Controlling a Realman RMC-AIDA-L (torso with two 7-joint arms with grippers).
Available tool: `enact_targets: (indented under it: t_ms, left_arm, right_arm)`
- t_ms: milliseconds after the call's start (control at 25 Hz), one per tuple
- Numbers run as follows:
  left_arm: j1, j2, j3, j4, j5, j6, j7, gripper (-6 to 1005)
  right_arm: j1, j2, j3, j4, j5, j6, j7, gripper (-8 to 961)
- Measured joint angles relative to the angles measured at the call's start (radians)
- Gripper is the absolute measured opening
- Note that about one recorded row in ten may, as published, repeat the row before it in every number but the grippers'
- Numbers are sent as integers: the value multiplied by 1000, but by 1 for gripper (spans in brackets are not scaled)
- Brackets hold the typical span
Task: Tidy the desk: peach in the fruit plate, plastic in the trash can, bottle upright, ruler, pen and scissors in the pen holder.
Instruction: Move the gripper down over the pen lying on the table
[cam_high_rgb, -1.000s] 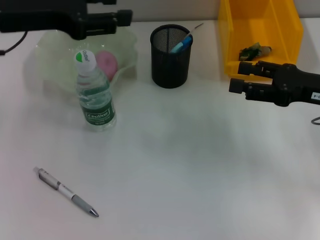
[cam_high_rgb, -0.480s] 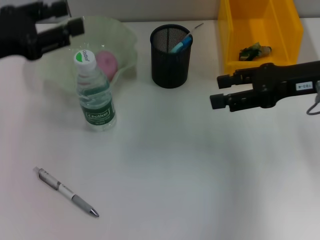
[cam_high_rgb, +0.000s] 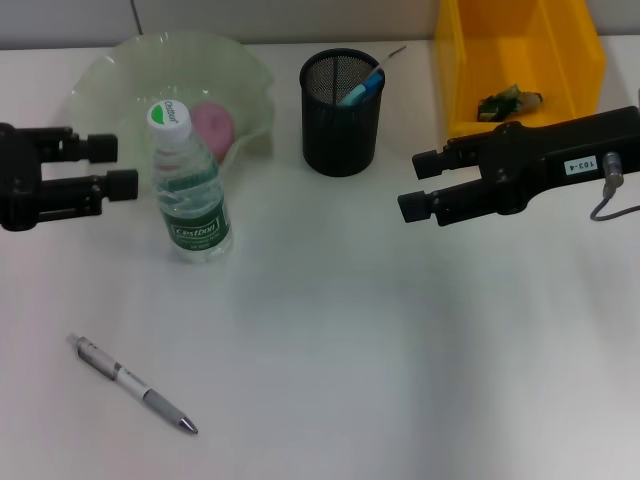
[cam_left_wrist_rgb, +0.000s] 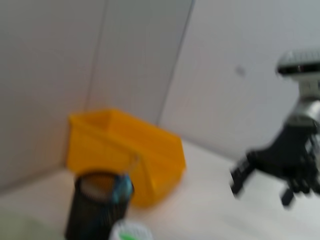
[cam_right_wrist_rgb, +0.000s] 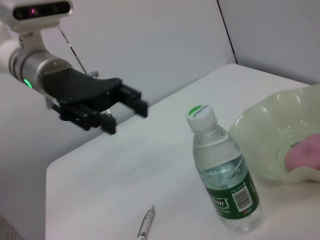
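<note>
We are lowering our left pincer (cam_high_rgb: 112, 167), spread wide, from the plate (cam_high_rgb: 120, 70) toward the pen (cam_high_rgb: 132, 384); our right pincer (cam_high_rgb: 418, 185), also wide, is sliding inward.

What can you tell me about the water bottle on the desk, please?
The water bottle is clear plastic with a white cap bearing a green mark and a green label. It stands upright on the white desk, just in front of the pale green fruit plate. Nothing grips it; the left gripper is beside it, jaws open.

Both arms are matte black with blocky housings. The right gripper (cam_high_rgb: 418, 184) carries a white label and a grey cable. The left gripper (cam_right_wrist_rgb: 125, 109) joins a silver wrist with a green light.
</note>
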Motion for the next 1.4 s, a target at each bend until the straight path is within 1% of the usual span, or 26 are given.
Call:
enact_targets:
  t_ms: [120,160,200,320,360,400,480,560,600,800,920,1040,1080,1120,1160,1200,1280,1320,1360,1400]
  left_arm:
    - [-16,16,-4,73,55,53,-91,583]
    - [-16,16,-5,109,72,70,-115,583]
    - [-16,16,-5,109,72,70,-115,582]
    - [-5,1,-10,134,74,80,-102,581]
    - [6,-11,-9,135,84,85,-60,580]
    - [6,-11,-9,135,84,85,-60,580]
    - [11,-20,1,135,121,93,-34,579]
    - [6,-32,10,137,192,114,-29,578]
    - [6,-32,10,137,192,114,-29,577]
    - [4,-55,28,138,270,130,3,576]
    - [5,-67,30,136,282,137,29,575]
    - [-2,-86,-38,132,264,121,33,575]
    - [-2,-86,-38,132,264,121,33,575]
    - [-18,-94,-131,104,240,113,52,575]
    - [-22,-94,-185,67,216,114,84,575]
    - [-22,-94,-185,67,216,114,84,575]
    - [-18,-93,-236,3,166,120,148,576]
    - [-9,-90,-247,-32,135,123,190,576]
    - [13,-83,-260,-111,79,128,286,576]
    - [13,-83,-260,-111,79,128,286,576]
  right_arm:
    - [0,0,0,0,0,0,-14,786]
    - [1,0,0,0,0,1,-15,786]
    - [1,1,0,0,0,1,-15,786]
    - [11,1,-8,-1,-4,-4,0,786]
    - [16,1,-25,-7,-10,-7,12,786]
    - [16,1,-25,-7,-10,-7,12,787]
    - [17,1,-38,-12,-10,-7,22,787]
    - [17,1,-43,-15,-11,-5,26,787]
    - [17,1,-43,-15,-11,-5,26,787]
    - [17,1,-45,-10,-11,-6,27,787]
    - [17,2,-51,-8,-11,-6,28,787]
    - [21,4,-67,-8,-11,-5,33,787]
    - [24,5,-77,-10,-11,-3,39,787]
    - [28,5,-89,-12,-12,-1,48,787]
    - [43,5,-114,-15,-12,2,68,787]
    - [43,5,-114,-15,-12,2,68,787]
    - [62,6,-140,-16,-12,2,87,787]
    - [71,6,-154,-16,-14,2,97,787]
    - [81,6,-166,-15,-17,2,108,787]
    - [92,9,-176,-14,-22,3,116,787]
